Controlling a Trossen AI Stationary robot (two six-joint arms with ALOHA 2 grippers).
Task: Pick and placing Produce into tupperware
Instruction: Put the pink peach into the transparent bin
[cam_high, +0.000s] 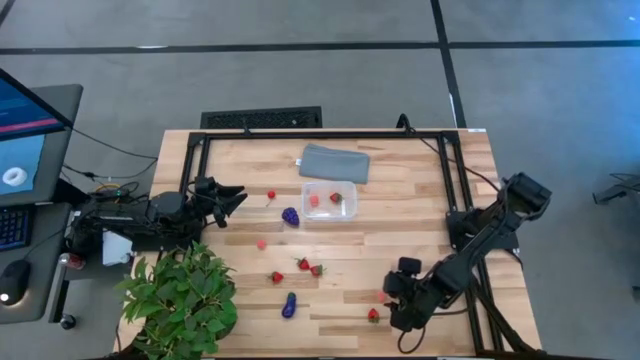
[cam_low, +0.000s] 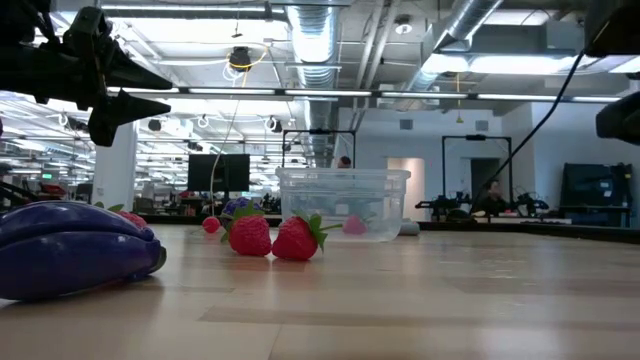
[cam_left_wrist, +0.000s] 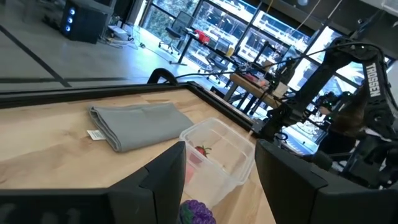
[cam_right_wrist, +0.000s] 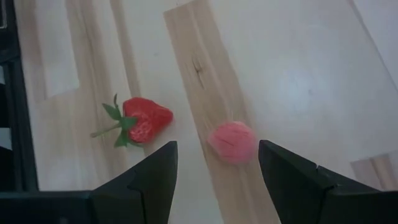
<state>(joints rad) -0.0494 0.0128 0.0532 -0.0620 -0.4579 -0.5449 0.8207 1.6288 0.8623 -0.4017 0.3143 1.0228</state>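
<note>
Right gripper (cam_right_wrist: 214, 180) gapes wide, empty, above pink bit (cam_right_wrist: 232, 142) beside strawberry (cam_right_wrist: 147, 120); probably light, round, slippery: pinch its middle

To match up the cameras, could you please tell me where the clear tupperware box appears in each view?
High view: tupperware at table centre, below the grey cloth.
Low view: mid-frame, behind two strawberries.
Left wrist view: centre, beside the cloth.
Right wrist view: absent.
Shared landmark: the cloth.
</note>
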